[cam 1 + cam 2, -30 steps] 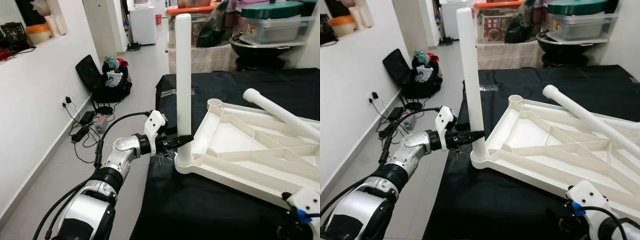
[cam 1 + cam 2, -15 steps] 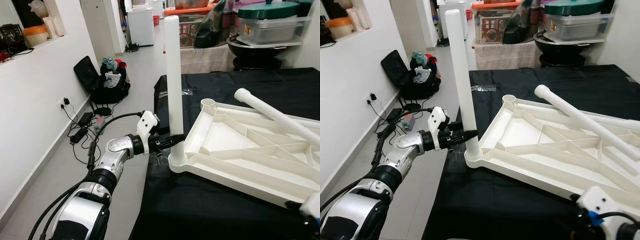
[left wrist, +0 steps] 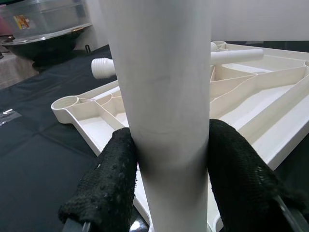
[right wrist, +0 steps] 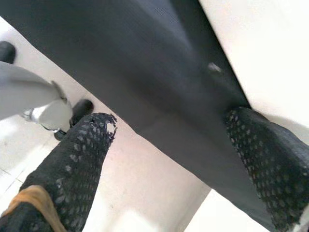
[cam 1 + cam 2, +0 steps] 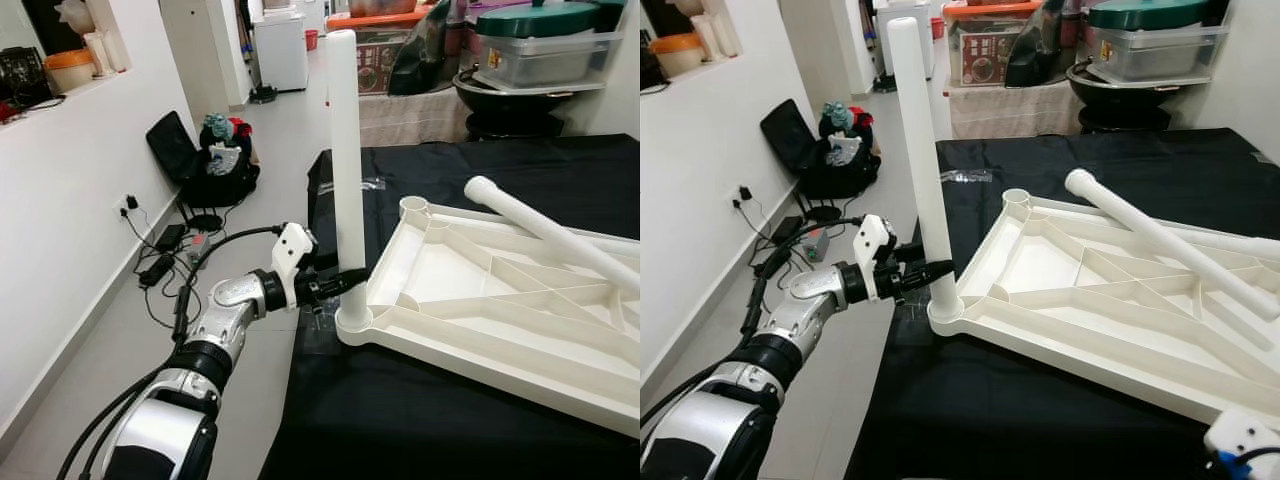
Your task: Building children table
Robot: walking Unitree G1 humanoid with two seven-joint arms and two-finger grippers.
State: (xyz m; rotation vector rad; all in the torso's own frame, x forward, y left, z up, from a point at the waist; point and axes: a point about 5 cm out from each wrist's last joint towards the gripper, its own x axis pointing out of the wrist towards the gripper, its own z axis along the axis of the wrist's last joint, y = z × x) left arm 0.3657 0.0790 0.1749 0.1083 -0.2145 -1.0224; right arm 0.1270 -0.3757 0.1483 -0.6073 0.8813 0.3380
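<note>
Grey tiled floor (image 5: 120,330) along a white wall (image 5: 60,180), bags and cables beside it. Black cloth (image 5: 400,410) over the surface, bearing the upturned white tabletop (image 5: 480,300), a loose leg (image 5: 545,232) lying across it. Upright leg (image 5: 345,170) in the near corner socket, clamped low by the left gripper (image 5: 345,283). Right gripper (image 4: 174,159) spread apart, low over the cloth's edge.
</note>
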